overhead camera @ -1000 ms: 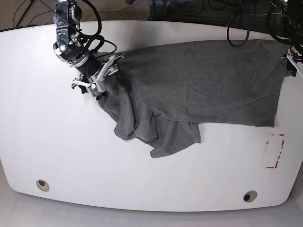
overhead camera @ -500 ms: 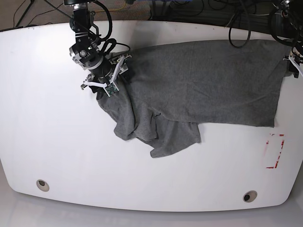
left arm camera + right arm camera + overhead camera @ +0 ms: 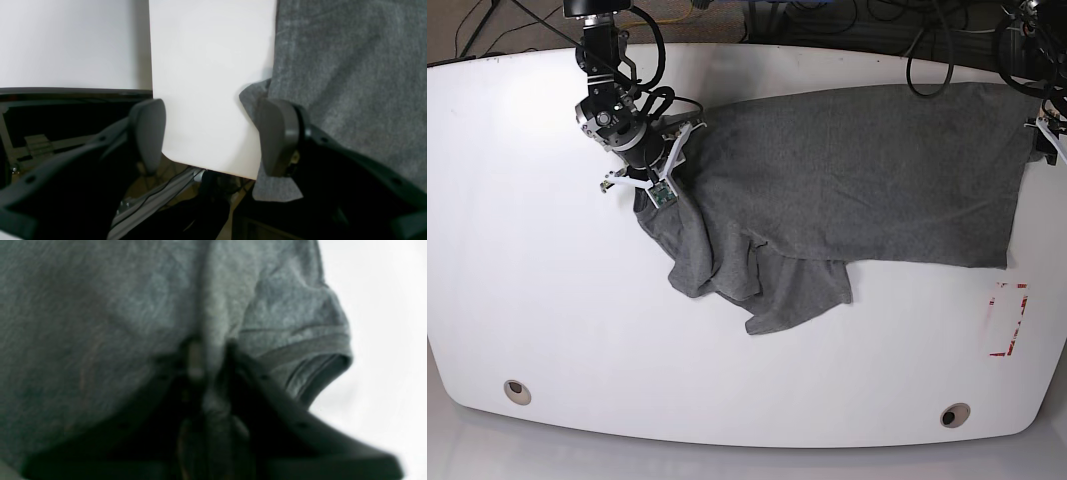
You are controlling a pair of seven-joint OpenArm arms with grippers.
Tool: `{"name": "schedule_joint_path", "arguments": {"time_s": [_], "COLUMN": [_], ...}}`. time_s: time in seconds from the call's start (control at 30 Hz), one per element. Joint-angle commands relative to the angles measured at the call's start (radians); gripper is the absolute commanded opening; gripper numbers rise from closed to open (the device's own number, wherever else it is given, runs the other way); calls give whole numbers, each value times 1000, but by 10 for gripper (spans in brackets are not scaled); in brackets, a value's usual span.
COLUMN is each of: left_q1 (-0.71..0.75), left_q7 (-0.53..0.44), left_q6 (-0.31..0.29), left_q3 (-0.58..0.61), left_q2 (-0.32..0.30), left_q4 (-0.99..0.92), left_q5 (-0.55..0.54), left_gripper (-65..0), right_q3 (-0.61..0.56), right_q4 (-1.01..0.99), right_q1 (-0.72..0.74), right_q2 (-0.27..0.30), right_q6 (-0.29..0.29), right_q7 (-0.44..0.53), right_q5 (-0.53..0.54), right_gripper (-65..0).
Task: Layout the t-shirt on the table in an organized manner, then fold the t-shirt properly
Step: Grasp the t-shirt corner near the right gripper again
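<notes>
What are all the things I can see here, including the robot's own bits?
t-shirt: one, dark heather grey, spread across the far half of the table, bunched at its near left part.
table: one, glossy white, under everything.
grommet holes: two, round, grey, near the front edge.
red tape marks: one small group, front right of the table.
cables: several, black, behind the table.
right gripper: one, dark, shut on a ridge of the t-shirt.
left gripper: one, dark, open, at the table's corner beside the t-shirt's edge.

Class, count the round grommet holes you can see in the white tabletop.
2: one grommet hole near the front-left corner, one grommet hole near the front-right corner. The t-shirt may hide others.
</notes>
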Motion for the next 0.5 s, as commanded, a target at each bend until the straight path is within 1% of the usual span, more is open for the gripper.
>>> {"name": "schedule_joint_path", "arguments": {"time_s": [0.0,0.07,0.13,0.17,0.27,0.37,0.47], "left_q1": [-7,-7,-7,-7,-7,-9,-12], "left_q7": [-12,-12,-12,-12,-12,-12,-12], "left_q6": [6,6,6,6,6,6,6], "left_q3": [-1,-1,-1,-1,1,15,36], "left_q2": [-18,-18,-18,-18,-18,-18,-18], "left_q4": [14,14,14,14,14,14,14], "left_q5": [1,1,1,1,1,1,1], "left_gripper": [-257,-257,-257,-257,-257,-257,-257], "right_q3": [3,3,3,3,3,5,5], "right_q4": [18,20,20,20,30,49,83], "right_q1": [10,9,7,6,4,0,-17], "right_q2": [5,5,5,5,5,5,5], "right_q6": [-5,-5,-6,-6,-6,-6,-6], "right_q7": [22,22,22,22,22,22,22], "right_q5": [11,11,11,11,11,11,11], "right_gripper": [-623,-612,-591,-569,-545,-560,-588]}}
